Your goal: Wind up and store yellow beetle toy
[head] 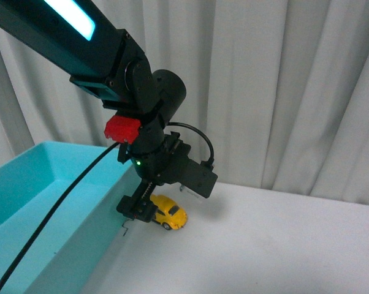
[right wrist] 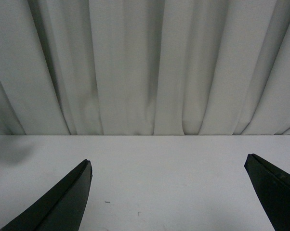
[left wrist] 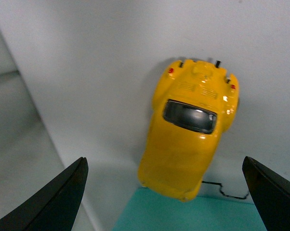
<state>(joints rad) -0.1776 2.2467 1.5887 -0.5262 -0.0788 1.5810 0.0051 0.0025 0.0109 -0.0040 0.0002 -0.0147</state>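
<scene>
Left wrist view: hovers with left gripper [left wrist: 164, 161] spread wide above small yellow beetle toy car [left wrist: 191, 130] on white worktop [left wrist: 87, 72].

Pleated white curtain [head: 295, 92] behind white tabletop [head: 282, 245]

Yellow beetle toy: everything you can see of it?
The beetle toy is a small glossy yellow car, plastic-looking, with a rounded body, dark windows, two red tail lights and black wheels. It stands on its wheels on the white table, close beside the teal bin. The open left pincer hangs over it, spread wide on either side, not touching.
</scene>
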